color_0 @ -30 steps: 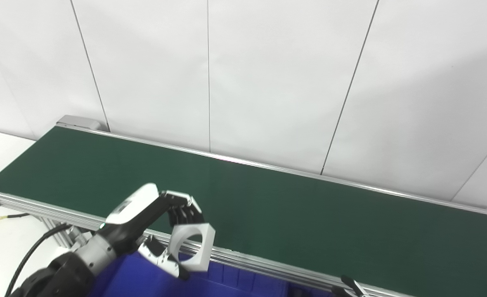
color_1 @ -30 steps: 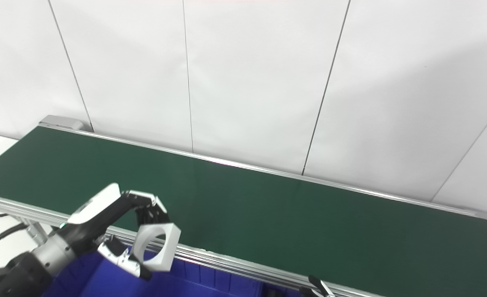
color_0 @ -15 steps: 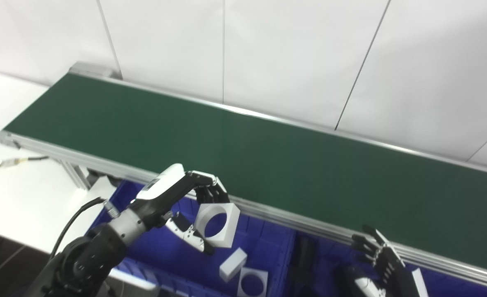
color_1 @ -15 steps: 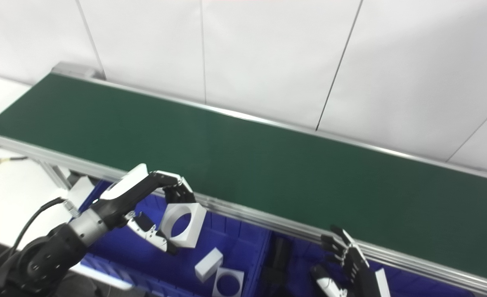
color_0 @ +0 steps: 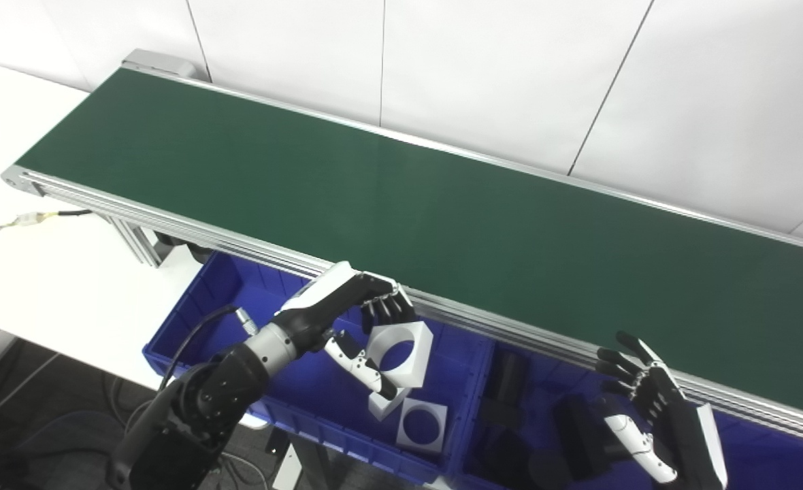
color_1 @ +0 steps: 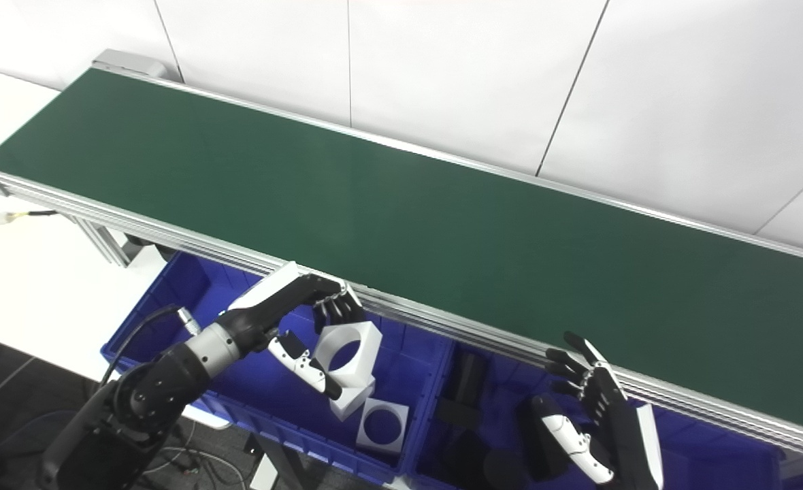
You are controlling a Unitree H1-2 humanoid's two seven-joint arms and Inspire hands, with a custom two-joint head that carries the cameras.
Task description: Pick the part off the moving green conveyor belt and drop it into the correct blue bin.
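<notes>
Over the left blue bin [color_0: 190,306], left robot hand [color_0: 357,320] clamps the white square ring part [color_0: 401,354], bore facing 7 o'clock; right robot hand [color_0: 653,401] spread, holding nothing

Left hand [color_0: 367,327] lower centre-left, fingers curled, pinching white square ring part [color_0: 401,354]. Right hand [color_0: 653,408] lower right, fingers spread, holding nothing.

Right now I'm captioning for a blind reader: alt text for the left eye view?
The left hand holds a white square part with a round hole above the left blue bin. The green conveyor belt behind is bare; the right hand waits open.
</notes>
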